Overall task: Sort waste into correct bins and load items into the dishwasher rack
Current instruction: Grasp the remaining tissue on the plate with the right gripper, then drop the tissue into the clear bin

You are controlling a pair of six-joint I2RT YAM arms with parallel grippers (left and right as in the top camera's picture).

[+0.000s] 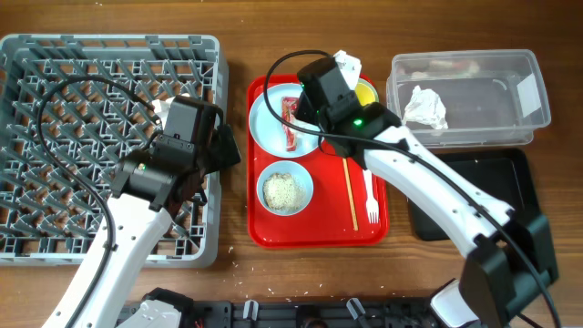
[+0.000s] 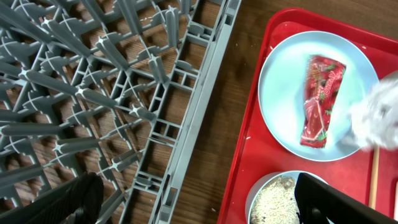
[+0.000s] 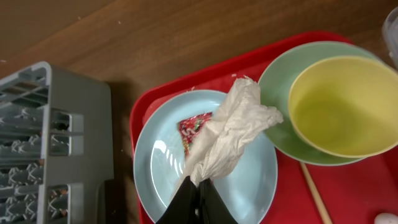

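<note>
Napkin: the crumpled white napkin is pinched at its lower end between the jaws of the right gripper and fans out ahead of the fingertips.
Right jaws: pressed together on the napkin, with no gap seen between them.
Plate: the pale blue plate is seen directly beneath the right jaws, on the red tray.
Wrapper: the red-and-white wrapper lies on the plate under the held napkin and is partly hidden by it.
Cup: the yellow-green cup is set in a bowl beside the plate, off to one side of the right jaws.
Left jaws: spread wide on the left gripper, with nothing held between them.
Rack: the grey dishwasher rack runs under one left finger; its edge passes between the left jaws.
Rice bowl: the bowl of rice is found just beside the other left finger.
Bins: the clear tub, with a second napkin inside, and the black tray are placed well apart from both jaws.
Chopsticks and fork: laid on the red tray, near neither pair of jaws.
</note>
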